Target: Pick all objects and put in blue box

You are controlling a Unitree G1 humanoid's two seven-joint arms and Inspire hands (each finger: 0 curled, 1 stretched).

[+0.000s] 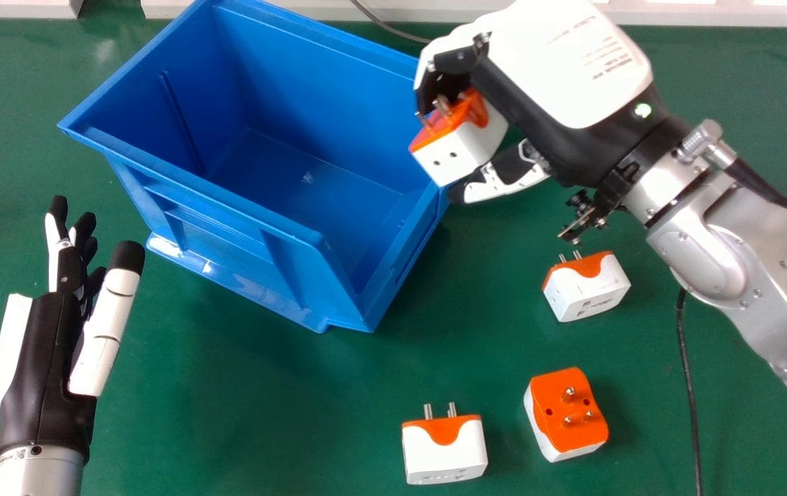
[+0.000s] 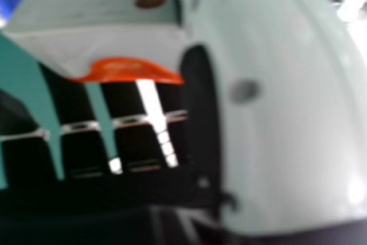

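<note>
Print marks the right hand (image 1: pixel 565 69), clasping a plug adapter (image 1: pixel 462 148) at the right edge of the blue box (image 1: pixel 310 83); left hand (image 1: pixel 45 372) released.

A green table (image 1: pixel 228 413) spreads across the scene, its surface smooth, with a soft patch of glare near its far left part. Along the far edge runs a pale, off-white frame (image 1: pixel 730 15), broken toward the left by a dark gap, with a shorter pale piece (image 1: pixel 14 8) left of that gap. A thin dark cord (image 1: pixel 383 24) crosses the frame right of the gap and curves right onto the table's far side. On the right, a black cable (image 1: pixel 689 386) lies on the table, running with a gentle bend to the near edge. The right hand view also holds a bright, blurred patch, perhaps the room behind.
</note>
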